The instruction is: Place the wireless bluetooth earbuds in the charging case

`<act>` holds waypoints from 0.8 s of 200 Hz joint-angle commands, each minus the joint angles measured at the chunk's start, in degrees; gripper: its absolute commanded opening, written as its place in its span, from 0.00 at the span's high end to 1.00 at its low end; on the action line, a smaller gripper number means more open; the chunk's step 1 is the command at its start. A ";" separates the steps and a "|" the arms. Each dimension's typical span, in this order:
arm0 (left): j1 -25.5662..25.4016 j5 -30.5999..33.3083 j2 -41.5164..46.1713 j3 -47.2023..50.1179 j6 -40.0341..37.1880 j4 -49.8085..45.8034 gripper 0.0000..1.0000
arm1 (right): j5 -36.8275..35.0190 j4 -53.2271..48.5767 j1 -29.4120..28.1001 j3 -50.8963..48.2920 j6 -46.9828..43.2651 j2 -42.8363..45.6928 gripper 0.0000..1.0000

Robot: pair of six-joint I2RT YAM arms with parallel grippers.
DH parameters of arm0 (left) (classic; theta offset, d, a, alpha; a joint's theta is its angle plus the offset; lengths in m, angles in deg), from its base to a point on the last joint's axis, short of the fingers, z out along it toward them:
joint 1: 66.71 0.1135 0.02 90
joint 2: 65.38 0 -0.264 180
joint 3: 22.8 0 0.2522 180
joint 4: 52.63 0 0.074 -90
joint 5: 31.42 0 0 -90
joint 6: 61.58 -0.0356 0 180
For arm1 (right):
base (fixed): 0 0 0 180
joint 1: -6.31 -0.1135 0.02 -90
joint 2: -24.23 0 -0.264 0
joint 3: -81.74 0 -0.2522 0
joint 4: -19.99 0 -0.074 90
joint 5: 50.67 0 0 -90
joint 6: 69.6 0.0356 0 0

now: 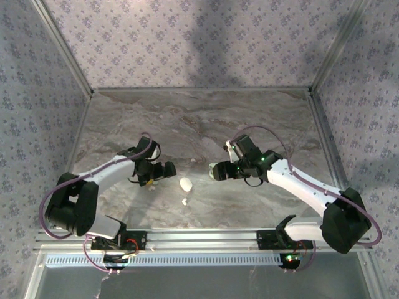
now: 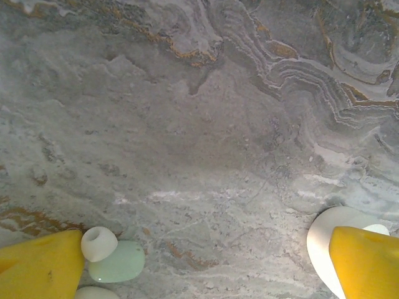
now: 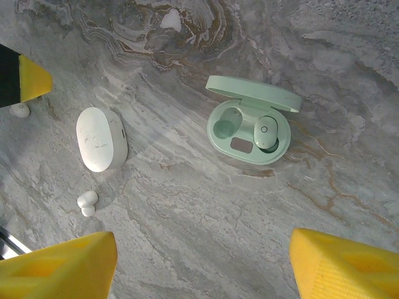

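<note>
Overhead, veined grey marble tabletop [image 1: 199,118] fills centre frame (floral-papered walls [image 1: 187,43] around); left gripper [image 2: 202,265] and right gripper [image 3: 199,268] both splayed, empty.

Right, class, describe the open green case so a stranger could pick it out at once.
Start from the grey marble table. In the right wrist view, a white oval case lies left and the green case right. Only the green one has its lid up, with one earbud seated and the other well empty.
</note>
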 commanded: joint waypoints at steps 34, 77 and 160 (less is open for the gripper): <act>-1.53 -0.94 -1.01 -0.98 0.46 0.32 0.00 | 0.38 -1.24 0.88 -1.44 -1.03 1.63 0.25; -2.75 -0.91 -0.88 -0.94 1.06 0.11 0.00 | 0.56 -1.25 1.23 -1.53 -1.04 1.74 0.25; -5.54 -1.28 -0.53 -1.20 2.20 -0.11 0.00 | 0.95 -1.14 1.62 -1.70 -1.09 1.81 0.25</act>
